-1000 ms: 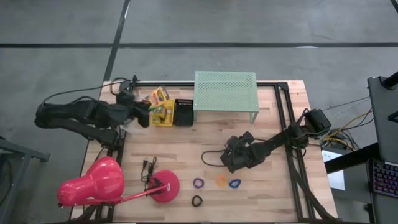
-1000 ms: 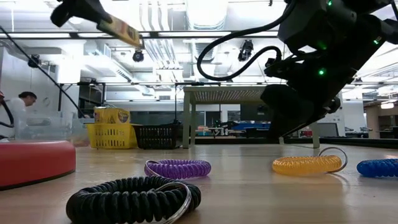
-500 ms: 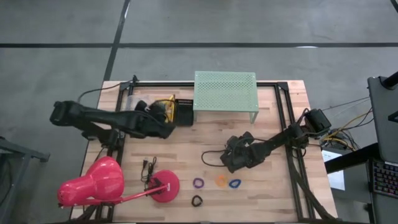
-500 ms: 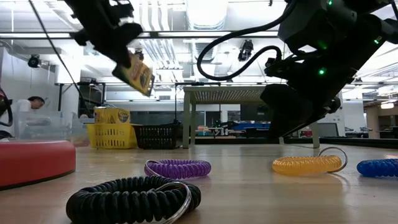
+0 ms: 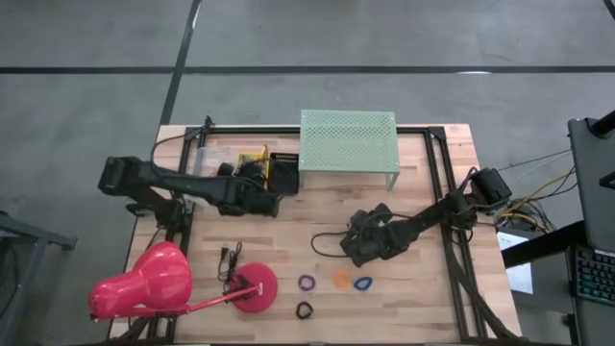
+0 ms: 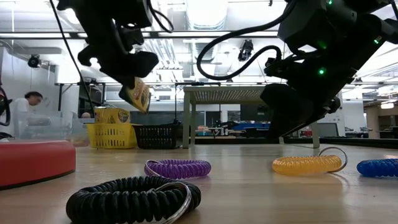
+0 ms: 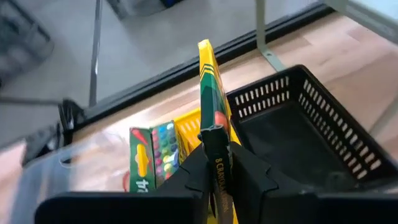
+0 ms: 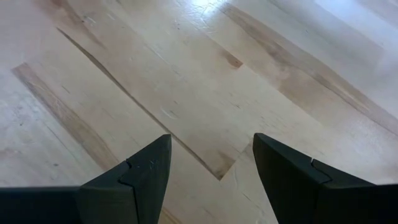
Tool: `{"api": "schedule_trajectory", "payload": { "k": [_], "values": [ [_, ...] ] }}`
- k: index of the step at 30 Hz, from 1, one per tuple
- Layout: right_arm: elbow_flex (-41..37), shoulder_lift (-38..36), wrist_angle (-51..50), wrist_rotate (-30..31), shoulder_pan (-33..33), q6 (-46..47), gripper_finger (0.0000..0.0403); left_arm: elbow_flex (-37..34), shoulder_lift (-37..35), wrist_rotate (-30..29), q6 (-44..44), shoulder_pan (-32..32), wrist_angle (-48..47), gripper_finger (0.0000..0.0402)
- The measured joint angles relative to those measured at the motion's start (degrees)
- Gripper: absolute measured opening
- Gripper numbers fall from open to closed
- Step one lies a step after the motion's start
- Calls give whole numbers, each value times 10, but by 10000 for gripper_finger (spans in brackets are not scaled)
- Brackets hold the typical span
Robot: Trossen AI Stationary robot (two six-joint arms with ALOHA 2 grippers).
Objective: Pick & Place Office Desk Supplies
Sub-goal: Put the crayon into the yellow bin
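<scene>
Crayon box (image 7: 210, 99) clamped in the left gripper (image 7: 215, 163) — above the yellow basket (image 5: 252, 160), table's eleven o'clock. Right gripper (image 8: 210, 163) hovers, fingers apart — four o'clock.

The left arm is reaching well above the table's far left part with its left gripper (image 7: 216, 163) pinching tight on a thin held item, while the right arm is resting bent over the right middle, its right gripper (image 8: 211, 165) standing with fingers spread wide.
</scene>
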Motion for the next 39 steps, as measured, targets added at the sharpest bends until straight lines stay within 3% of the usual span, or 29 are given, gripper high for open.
{"api": "schedule_trajectory", "payload": {
  "k": [3, 11, 19, 39],
  "values": [
    [0, 0, 2, 0, 0, -1, 226, -1, -1, 10, -43, 8, -1, 46],
    [0, 0, 6, 0, 0, -4, 226, -8, 5, 45, -45, 21, 3, 46],
    [-1, 0, 9, 0, 0, -6, 226, -60, 7, 81, -87, 25, 14, 46],
    [-1, 0, 11, 5, 0, -12, 226, -85, 6, 71, -27, 25, 85, 76]
  ]
}}
